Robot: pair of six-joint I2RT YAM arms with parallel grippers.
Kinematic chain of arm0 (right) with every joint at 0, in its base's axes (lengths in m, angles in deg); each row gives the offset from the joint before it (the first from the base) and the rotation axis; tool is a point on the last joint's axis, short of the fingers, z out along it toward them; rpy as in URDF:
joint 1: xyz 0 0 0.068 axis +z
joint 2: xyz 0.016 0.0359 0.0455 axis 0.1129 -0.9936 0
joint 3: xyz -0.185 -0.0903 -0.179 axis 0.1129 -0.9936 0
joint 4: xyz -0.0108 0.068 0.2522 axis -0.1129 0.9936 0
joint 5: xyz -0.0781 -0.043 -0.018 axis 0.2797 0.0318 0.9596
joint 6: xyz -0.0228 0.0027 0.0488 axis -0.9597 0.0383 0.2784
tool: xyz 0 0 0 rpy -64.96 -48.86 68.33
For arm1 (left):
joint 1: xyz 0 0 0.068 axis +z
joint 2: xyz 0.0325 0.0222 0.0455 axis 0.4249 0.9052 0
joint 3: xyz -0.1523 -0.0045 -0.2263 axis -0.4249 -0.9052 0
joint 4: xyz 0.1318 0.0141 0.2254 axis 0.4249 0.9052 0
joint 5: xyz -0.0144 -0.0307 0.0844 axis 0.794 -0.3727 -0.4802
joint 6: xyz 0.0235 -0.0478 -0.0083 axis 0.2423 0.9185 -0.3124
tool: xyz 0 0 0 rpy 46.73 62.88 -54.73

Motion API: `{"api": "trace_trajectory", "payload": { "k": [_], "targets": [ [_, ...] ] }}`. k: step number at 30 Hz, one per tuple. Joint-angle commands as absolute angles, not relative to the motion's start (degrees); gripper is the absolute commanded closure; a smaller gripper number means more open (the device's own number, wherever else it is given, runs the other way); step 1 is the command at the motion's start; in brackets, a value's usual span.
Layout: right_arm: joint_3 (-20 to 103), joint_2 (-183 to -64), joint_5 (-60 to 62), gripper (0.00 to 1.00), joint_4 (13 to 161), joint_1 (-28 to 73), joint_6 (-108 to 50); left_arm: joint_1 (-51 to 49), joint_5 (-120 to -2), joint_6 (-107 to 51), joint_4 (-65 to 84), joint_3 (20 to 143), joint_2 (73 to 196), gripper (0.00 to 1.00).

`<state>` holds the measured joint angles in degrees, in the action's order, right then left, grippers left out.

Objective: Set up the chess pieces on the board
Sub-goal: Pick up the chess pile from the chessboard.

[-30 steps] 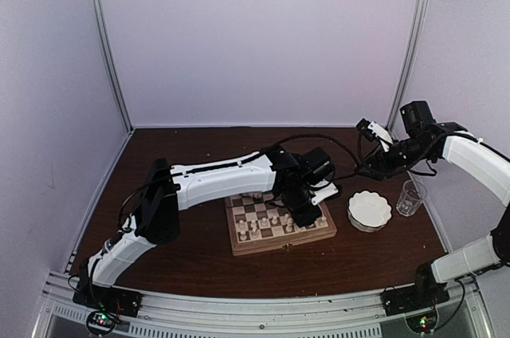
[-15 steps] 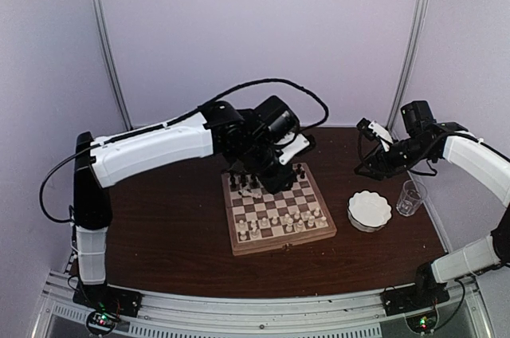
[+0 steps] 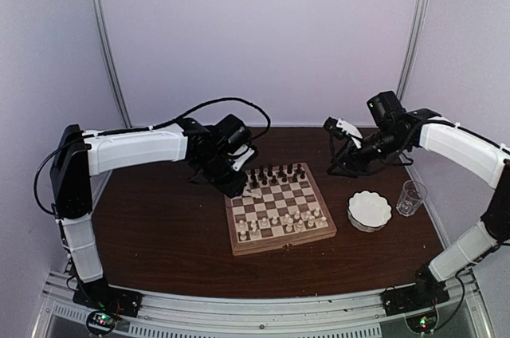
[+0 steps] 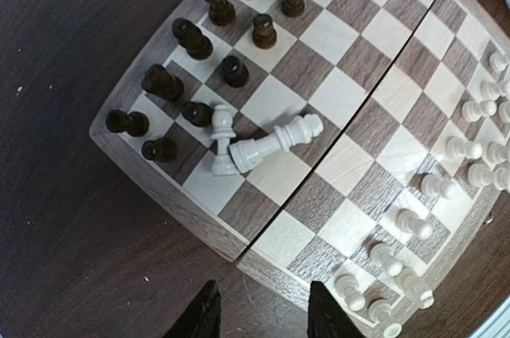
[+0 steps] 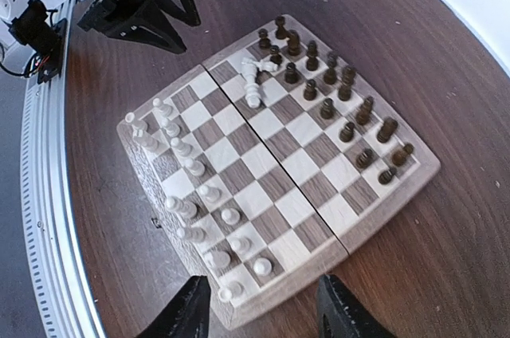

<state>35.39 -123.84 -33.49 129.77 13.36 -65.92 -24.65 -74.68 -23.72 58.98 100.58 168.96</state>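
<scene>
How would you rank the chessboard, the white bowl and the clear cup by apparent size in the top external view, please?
1. the board, clearly the largest.
2. the white bowl, much smaller.
3. the clear cup, the smallest.
All three lie about equally far from the camera, so nearness hardly affects this order.

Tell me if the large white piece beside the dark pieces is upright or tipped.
Tipped: the large white piece lies on its side across squares of the board.
</scene>
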Motion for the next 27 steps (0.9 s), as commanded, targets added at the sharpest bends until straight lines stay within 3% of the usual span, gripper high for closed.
{"api": "trace_trajectory", "payload": {
  "k": [1,14,27],
  "targets": [
    [41.95,-133.96,-29.34,0.53,129.93,21.20,-65.38,-23.33,-72.77,-19.03,50.44,95.41,161.48,0.61],
    [65.06,-160.17,-21.68,0.46,134.44,33.99,-66.31,-20.84,-78.42,-13.07,41.33,73.09,141.44,0.57],
    [76.54,-171.60,-16.90,0.48,136.34,36.05,-64.60,-20.73,-77.87,-13.70,38.92,69.29,137.44,0.55]
  ]
}}
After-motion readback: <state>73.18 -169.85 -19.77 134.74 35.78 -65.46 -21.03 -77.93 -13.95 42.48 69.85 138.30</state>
